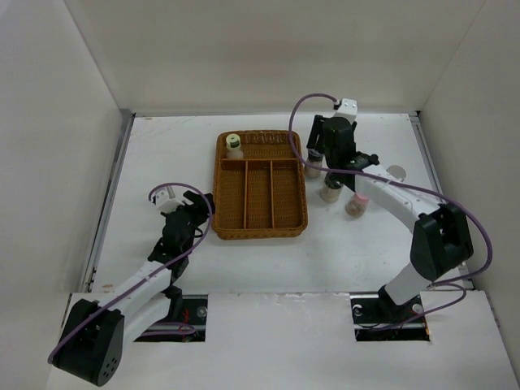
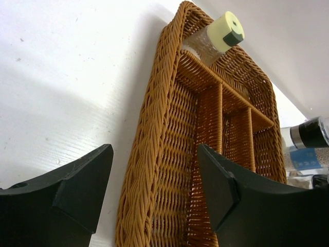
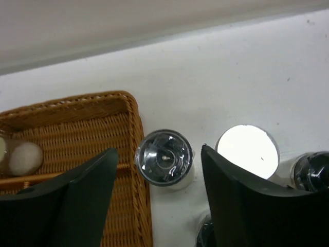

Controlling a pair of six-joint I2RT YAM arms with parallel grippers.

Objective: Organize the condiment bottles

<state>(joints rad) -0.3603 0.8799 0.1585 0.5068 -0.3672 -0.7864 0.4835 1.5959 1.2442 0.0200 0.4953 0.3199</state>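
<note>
A jar with a yellow-green lid (image 1: 234, 146) stands in the back left compartment of the brown wicker tray (image 1: 299, 213); it also shows in the left wrist view (image 2: 226, 32). Other condiment jars stand on the table right of the tray: a pale one (image 1: 330, 192), a pink-lidded one (image 1: 357, 205) and a silver-lidded one (image 1: 396, 172). My right gripper (image 1: 319, 162) is open above them; in the right wrist view (image 3: 158, 157) a shiny dark-lidded jar (image 3: 164, 158) sits between its fingers, against the tray's rim. My left gripper (image 1: 185, 200) is open and empty, just left of the tray's left rim (image 2: 146, 154).
In the right wrist view a silver lid (image 3: 248, 150) and a black lid (image 3: 313, 172) lie right of the gripper. A black-capped bottle with a blue label (image 2: 308, 144) shows beyond the tray. White walls enclose the table on three sides.
</note>
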